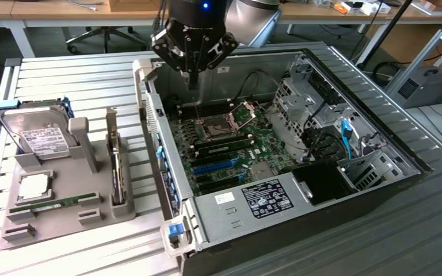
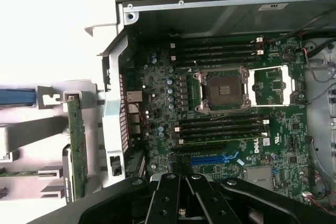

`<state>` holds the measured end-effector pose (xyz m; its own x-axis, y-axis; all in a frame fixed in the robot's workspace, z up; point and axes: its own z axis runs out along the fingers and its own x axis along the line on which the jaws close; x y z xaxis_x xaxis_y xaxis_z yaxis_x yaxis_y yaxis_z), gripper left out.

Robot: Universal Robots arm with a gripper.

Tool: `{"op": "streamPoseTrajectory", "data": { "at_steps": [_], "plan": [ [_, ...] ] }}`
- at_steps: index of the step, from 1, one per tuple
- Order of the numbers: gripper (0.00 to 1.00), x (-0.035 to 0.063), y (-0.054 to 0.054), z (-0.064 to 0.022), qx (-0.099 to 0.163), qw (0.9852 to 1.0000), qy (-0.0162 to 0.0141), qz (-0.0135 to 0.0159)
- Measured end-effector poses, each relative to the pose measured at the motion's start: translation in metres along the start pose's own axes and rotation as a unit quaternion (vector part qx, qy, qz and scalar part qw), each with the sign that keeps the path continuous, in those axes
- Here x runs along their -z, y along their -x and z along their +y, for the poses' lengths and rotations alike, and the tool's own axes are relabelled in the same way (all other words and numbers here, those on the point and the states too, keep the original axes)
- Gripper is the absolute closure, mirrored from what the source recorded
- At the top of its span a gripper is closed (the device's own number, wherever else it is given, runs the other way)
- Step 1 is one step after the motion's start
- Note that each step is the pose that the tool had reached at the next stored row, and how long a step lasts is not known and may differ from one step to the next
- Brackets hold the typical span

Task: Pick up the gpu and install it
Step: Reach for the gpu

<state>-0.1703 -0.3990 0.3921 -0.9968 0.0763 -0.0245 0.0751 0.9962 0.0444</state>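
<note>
Now the pincer (image 1: 193,73) hangs over the open case (image 1: 367,98), fingers pressed together, gripping nothing. Well off to its side, beyond the case wall, the gpu (image 1: 114,155) stands on edge in the grey holder (image 1: 60,190). Directly beneath the pincer: the motherboard (image 1: 236,138).

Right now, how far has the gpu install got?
Nothing looks done yet: the gpu stands on edge in the grey holder beside the open case. The gripper is shut and empty, hanging over the motherboard. Picking up and seating the card both remain.
</note>
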Motion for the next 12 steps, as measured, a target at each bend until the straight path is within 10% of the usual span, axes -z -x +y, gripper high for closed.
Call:
{"op": "streamPoseTrajectory", "data": {
  "at_steps": [12],
  "plan": [
    [0.89,0.0004,-0.013,-0.0010,0.000,1.0000,0.0000,0.0000]
  ]
}}
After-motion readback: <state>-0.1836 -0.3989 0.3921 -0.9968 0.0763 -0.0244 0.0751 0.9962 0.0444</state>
